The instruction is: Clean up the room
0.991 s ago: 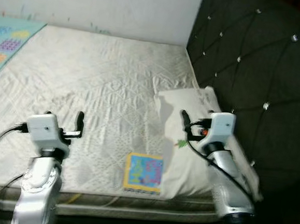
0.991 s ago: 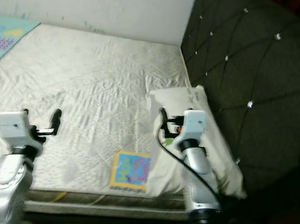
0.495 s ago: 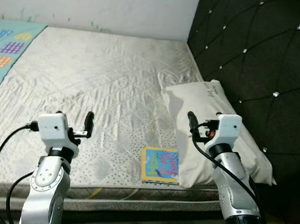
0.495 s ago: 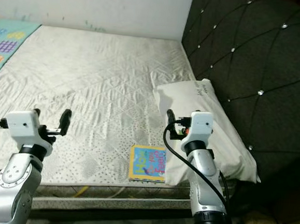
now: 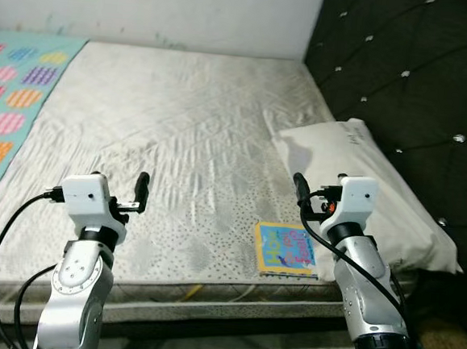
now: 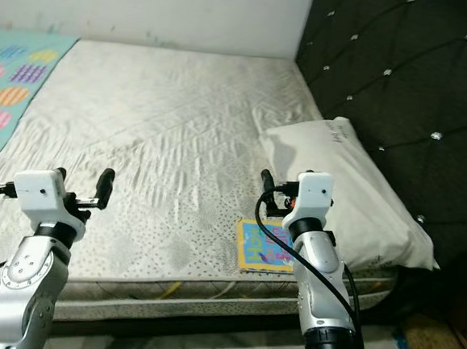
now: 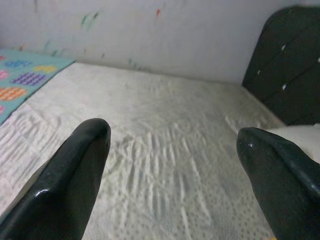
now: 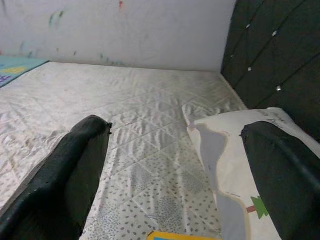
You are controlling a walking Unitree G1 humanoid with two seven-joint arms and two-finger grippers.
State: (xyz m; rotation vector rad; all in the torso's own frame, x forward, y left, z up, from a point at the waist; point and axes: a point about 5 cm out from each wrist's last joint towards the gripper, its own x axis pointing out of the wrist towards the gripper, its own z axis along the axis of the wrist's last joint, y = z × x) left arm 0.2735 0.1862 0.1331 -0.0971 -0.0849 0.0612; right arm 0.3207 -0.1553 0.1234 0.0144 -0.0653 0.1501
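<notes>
Seen from the left eye, a bare quilted mattress [image 5: 180, 130] is shown against a white wall [image 5: 150, 6], with a dark tufted headboard [image 5: 411, 75] on the right. A white pillow [image 5: 370, 189] lies by the headboard, and a small colourful book [image 5: 286, 249] lies flat at the mattress's near edge, just beside the pillow. A patterned mat [image 5: 13, 100] covers the far left of the bed. The left gripper [image 5: 142, 185] is held above the near left part of the mattress, and the right gripper [image 5: 299, 185] is held above the book and the pillow's edge; nothing is gripped by either.

From the right eye, the same layout is seen, with the book [image 6: 265, 244] partly hidden behind the right arm.

From the left wrist, two black fingers [image 7: 75, 175] are seen spread wide over the wrinkled mattress.

From the right wrist, the fingers [image 8: 75, 170] are likewise spread wide, with the pillow [image 8: 235, 165] under one of them and a corner of the book [image 8: 180, 235] between them.
</notes>
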